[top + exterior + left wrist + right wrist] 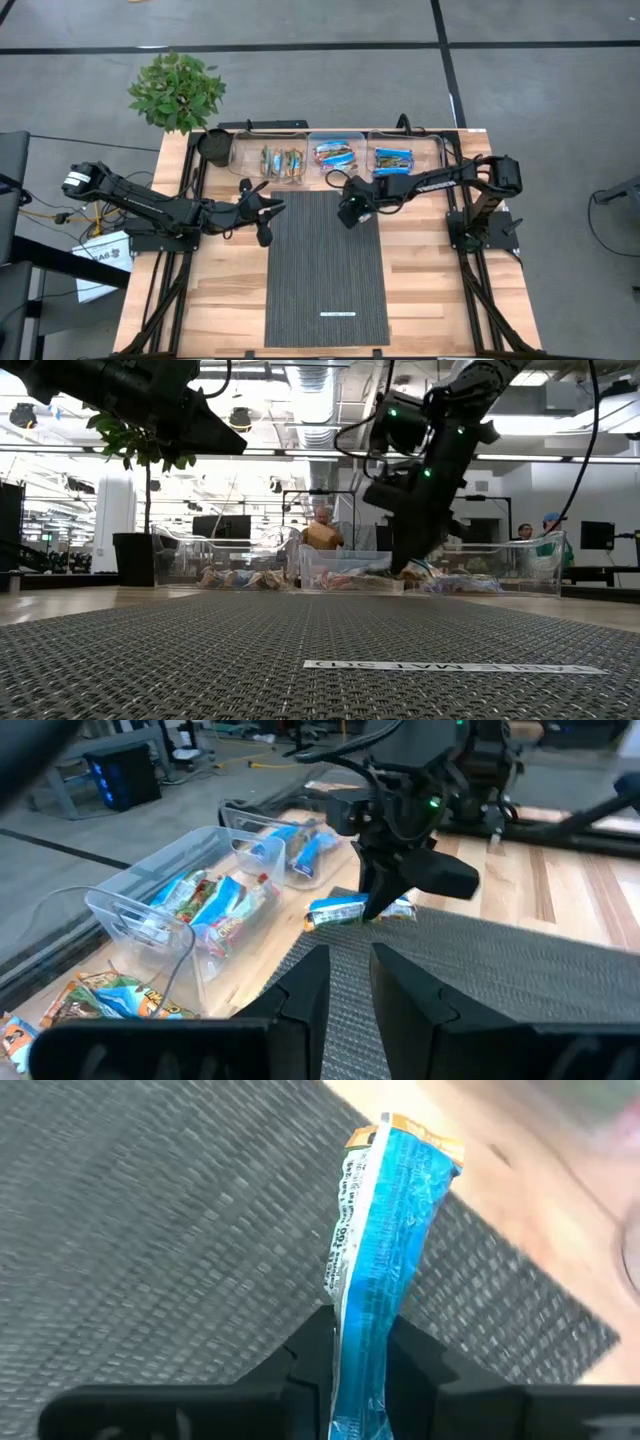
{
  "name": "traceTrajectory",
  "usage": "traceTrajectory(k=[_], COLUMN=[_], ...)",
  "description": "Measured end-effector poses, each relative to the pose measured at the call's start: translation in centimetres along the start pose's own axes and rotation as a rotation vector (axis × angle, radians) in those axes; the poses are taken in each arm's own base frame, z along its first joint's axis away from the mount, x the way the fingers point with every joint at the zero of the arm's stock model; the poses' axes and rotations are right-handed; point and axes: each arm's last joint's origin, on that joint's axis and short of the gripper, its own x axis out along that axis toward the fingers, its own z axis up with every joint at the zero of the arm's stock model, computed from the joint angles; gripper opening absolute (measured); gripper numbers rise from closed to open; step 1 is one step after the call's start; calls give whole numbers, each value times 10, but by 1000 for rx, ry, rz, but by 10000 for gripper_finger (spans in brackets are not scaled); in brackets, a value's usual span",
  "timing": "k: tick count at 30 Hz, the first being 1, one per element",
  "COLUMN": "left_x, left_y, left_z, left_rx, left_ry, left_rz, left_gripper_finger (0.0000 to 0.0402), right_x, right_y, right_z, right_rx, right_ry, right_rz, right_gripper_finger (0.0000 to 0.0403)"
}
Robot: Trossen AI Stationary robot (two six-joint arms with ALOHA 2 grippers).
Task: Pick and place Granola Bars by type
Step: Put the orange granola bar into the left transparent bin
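High view: three clear bins sit in a row along the table's 12 o'clock edge, and a dark ribbed mat (325, 265) runs down the middle of the wooden table (440, 290).
Right gripper (347, 212): at the mat's 12 o'clock end, just short of the middle bin (335, 152); in the right wrist view its fingers are pinched onto a bright blue bar (385, 1260) that sticks out past the tips, tilted over the mat's corner.
Blue bar, as the left wrist view shows it: low at the mat's edge where mat meets wood, under the right gripper; whether it has cleared the surface cannot be told.
Left gripper (262, 212): waits at the mat's 9 o'clock side near its top corner, fingers nearly together with a thin gap and nothing between them.
Other Granola Bars: tan-orange ones in the left bin (270, 157), blue-and-red ones in the middle bin, bright blue ones in the right bin (405, 155).
Step in hand: likely lifting the blue bar to carry it to its bin.
Doing it well: the grip is near the middle, but the bar may still swing or slip; lift straight up until it clears the bin wall, then travel toward 11 o'clock to its bin, and release low inside so it does not bounce out.
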Motion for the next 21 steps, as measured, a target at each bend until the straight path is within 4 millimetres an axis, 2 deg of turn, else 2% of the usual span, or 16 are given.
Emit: traceTrajectory(k=[12,18,21], left_x=[1,9,15], left_y=[6,22,32], left_z=[4,15,19], left_rx=[-134,-266,-285], left_ry=[-62,-148,-157], left_rz=[149,203,170], left_gripper_finger=[67,68,75], right_x=[-32,-52,-62], right_y=[29,41,45], right_z=[38,59,68], right_rx=[-148,-217,-249], right_ry=[-147,-233,-282], right_rz=[97,135,132], right_gripper_finger=[58,58,58])
